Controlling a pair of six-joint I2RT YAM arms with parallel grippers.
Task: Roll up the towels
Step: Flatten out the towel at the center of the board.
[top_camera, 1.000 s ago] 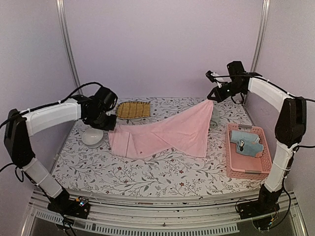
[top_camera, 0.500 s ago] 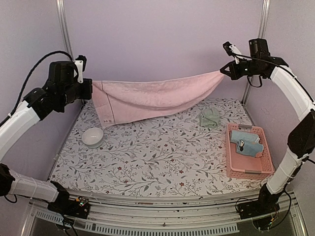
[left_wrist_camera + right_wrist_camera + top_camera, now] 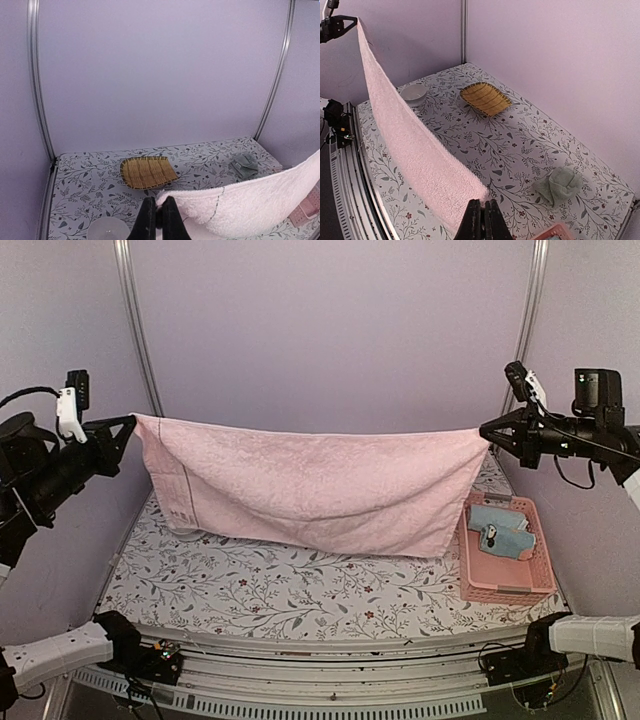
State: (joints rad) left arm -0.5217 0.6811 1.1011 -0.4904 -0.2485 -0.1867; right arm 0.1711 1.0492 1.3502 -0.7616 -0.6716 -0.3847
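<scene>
Here, the left pincer [image 3: 128, 423] and the right pincer [image 3: 488, 429] are each pressed together on one upper corner of the pink towel [image 3: 310, 485]. The hold looks slight, with only the corner tips caught in each grip, so spreading the arms wider could tug a corner free and drop the cloth in a heap. Lowered carelessly, it might land creased or drape over the pink basket [image 3: 505, 590] at the right, where a blue towel [image 3: 497, 525] lies. The pink towel hangs stretched between the two pincers like a curtain, its top edge level with them and its body falling toward the desk [image 3: 300, 585]; whether the lower edge touches the surface cannot be told. A green towel [image 3: 559, 185] lies crumpled on the desk behind it, well apart from both pincers.
</scene>
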